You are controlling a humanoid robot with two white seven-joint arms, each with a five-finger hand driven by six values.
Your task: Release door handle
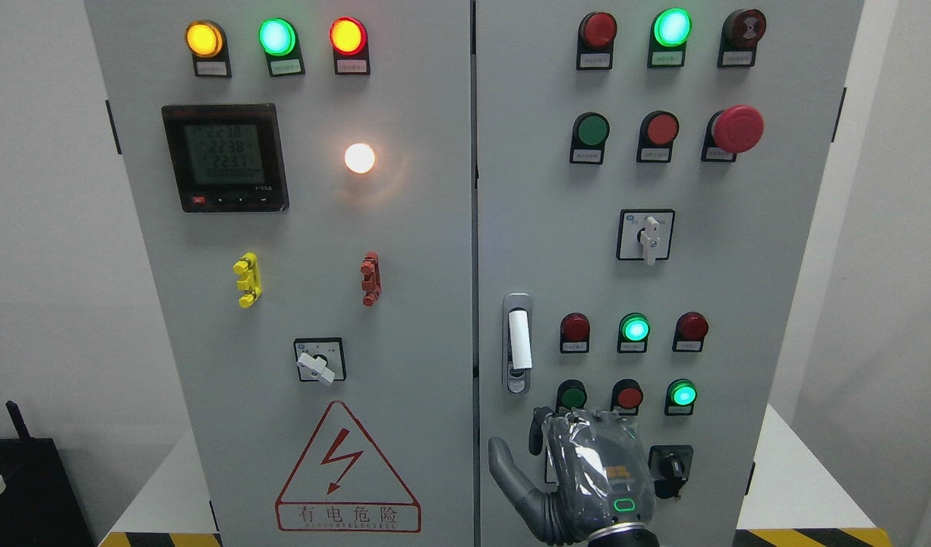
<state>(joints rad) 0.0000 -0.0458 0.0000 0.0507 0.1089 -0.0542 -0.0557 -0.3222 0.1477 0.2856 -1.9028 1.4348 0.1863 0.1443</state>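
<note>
We see a grey cabinet [405, 319] with two doors meeting at a seam down the middle. The door handle [518, 342] sits on the right door, close to that door's left edge and a little below its mid height: an upright metal plate with a white grip and a keyhole at its foot. Nothing touches it.

Below the handle, near the right door's bottom edge, is one robot hand [587, 479], its back turned toward us and wrapped in clear film, a small green light glowing near the wrist. The thumb [507, 475] stands out to the left and the fingers are curled shut, the one we can make out bent downward; the hand holds nothing and is apart from the handle. Its arm enters at the bottom edge right of the middle, so we take it for the right hand. It covers part of the lowest row of controls.

On the left door, a digital meter [225, 157] sits toward the upper left corner, with yellow, green and red lamps above it and a white lamp [359, 158] lit to its right. A triangular warning sign [348, 471] sits near the bottom edge. The right door carries rows of lamps and buttons, with a large red stop button [736, 129] near its upper right.
</note>
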